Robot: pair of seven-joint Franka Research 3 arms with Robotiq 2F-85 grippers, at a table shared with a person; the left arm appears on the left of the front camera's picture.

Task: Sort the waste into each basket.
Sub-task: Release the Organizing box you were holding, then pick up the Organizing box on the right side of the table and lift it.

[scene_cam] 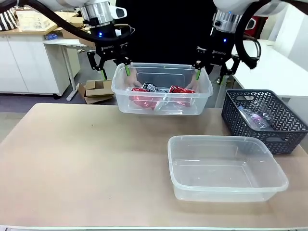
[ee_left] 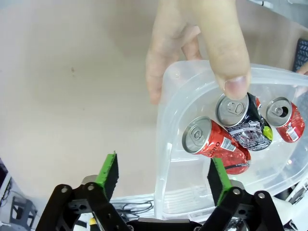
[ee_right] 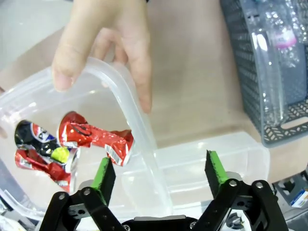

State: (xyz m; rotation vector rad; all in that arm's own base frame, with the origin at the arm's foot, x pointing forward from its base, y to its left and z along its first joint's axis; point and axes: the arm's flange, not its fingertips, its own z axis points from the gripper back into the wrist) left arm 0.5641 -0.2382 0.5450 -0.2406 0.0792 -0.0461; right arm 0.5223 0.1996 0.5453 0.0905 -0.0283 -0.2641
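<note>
Tub (scene_cam: pixel 120 96) ends stand inside open left end effector (scene_cam: pixel 115 73) and open right end effector (scene_cam: pixel 210 76).

From the front we look across the worktop (scene_cam: pixel 86 159); both wrist cameras look down closely, sharing the tub (scene_cam: pixel 144 77).

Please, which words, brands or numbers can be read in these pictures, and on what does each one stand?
"ROBOTIQ": small white print on the left gripper and the right gripper.
Cans: print too blurred to read.
Pink bottle label in the dark basket: too blurred to read.
</note>
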